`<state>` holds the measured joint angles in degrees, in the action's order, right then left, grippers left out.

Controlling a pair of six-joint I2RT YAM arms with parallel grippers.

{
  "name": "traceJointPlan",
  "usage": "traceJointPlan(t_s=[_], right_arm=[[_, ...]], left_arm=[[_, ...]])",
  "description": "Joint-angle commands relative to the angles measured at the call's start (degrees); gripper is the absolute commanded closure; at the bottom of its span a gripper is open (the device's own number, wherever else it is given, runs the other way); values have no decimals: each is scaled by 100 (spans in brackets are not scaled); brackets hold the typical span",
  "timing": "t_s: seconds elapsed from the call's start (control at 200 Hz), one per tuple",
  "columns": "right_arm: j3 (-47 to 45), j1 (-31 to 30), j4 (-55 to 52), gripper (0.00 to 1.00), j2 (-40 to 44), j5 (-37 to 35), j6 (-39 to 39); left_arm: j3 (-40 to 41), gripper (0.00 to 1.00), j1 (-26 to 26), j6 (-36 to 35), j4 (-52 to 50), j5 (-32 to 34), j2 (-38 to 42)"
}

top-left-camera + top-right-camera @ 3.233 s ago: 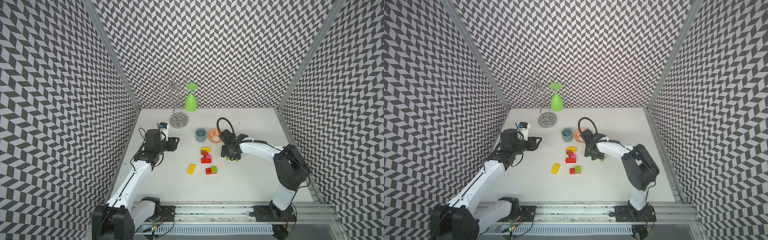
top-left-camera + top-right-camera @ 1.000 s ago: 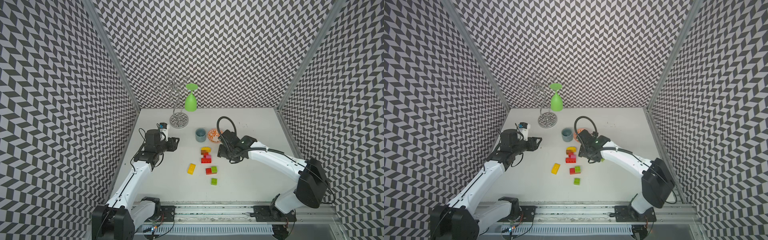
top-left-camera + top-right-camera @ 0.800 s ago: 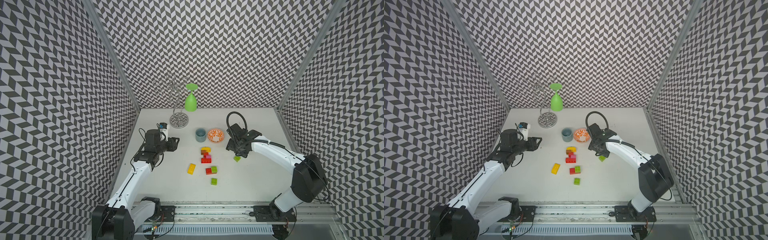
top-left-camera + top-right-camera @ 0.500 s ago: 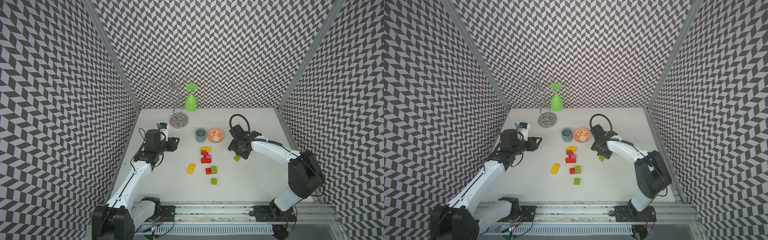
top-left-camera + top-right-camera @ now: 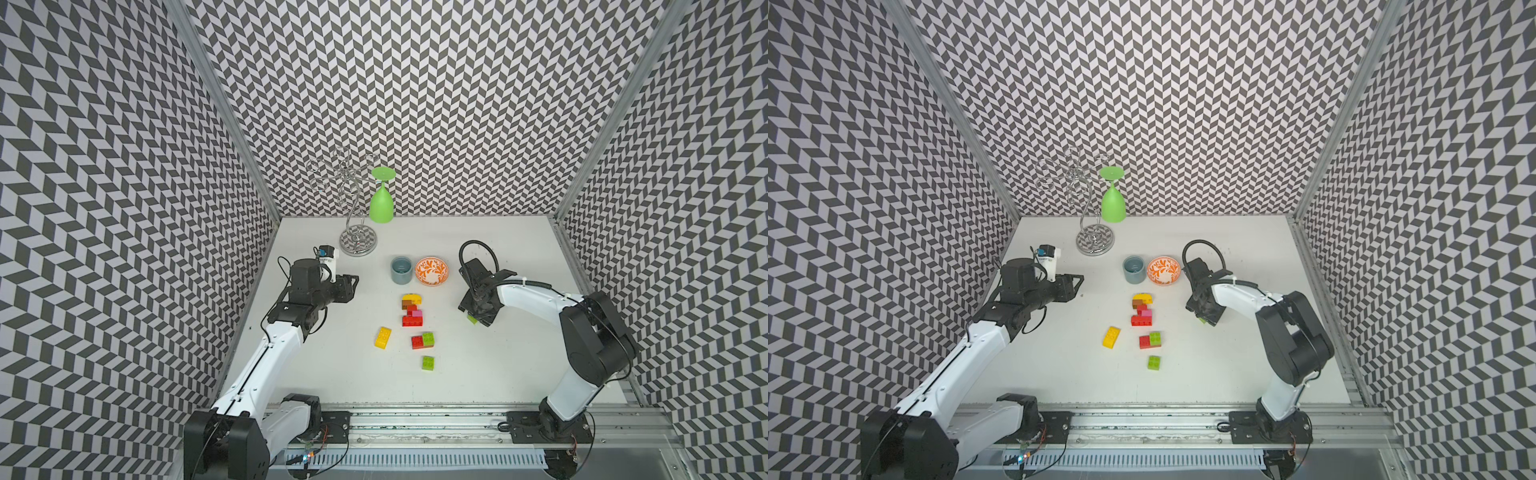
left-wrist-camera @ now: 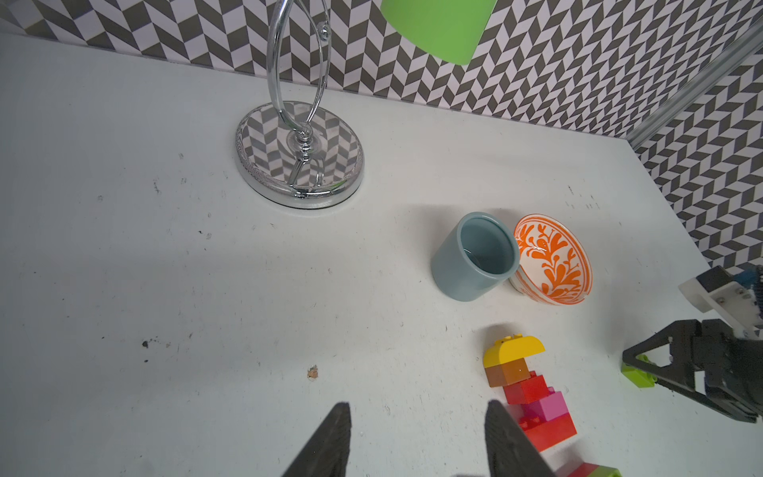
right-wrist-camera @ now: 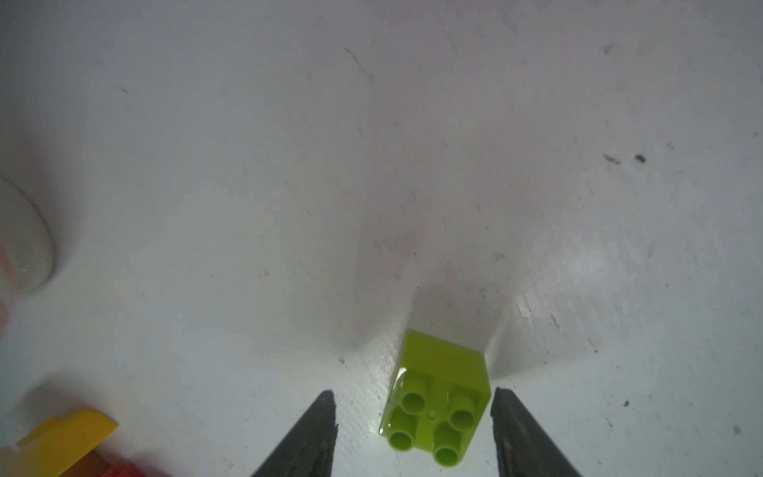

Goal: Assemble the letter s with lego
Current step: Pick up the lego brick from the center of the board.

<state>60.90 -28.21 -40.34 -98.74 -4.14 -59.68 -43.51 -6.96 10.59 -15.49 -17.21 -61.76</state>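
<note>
A glossy, square, four-studded lime brick (image 7: 437,388) lies on the scuffed white tabletop (image 7: 206,165), right of centre in both top views. The right gripper (image 7: 413,394) straddles it with parted black jaws. The left gripper (image 6: 419,406) has its jaws apart and empty. The stepped red-pink-yellow stack (image 5: 412,309) sits mid-frame.
</note>
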Motion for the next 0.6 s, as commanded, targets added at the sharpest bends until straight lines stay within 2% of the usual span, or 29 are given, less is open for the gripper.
traceJointPlan(t_s=[0.0,0.331,0.446,0.536,0.596], right_arm=[[-91,7,169,45,21,-33,-96],[-195,4,185,72,111,-216,38],[-126,-49,61,87,195,-357,259],[8,-273,-137,98,378,-481,542],[162,-584,-334,100,514,-527,691]], left_arm=[[29,46,42,40,57,1,35],[33,47,40,40,56,15,52],[31,47,45,39,52,14,51],[28,47,43,33,59,16,58],[31,47,40,39,57,11,62]])
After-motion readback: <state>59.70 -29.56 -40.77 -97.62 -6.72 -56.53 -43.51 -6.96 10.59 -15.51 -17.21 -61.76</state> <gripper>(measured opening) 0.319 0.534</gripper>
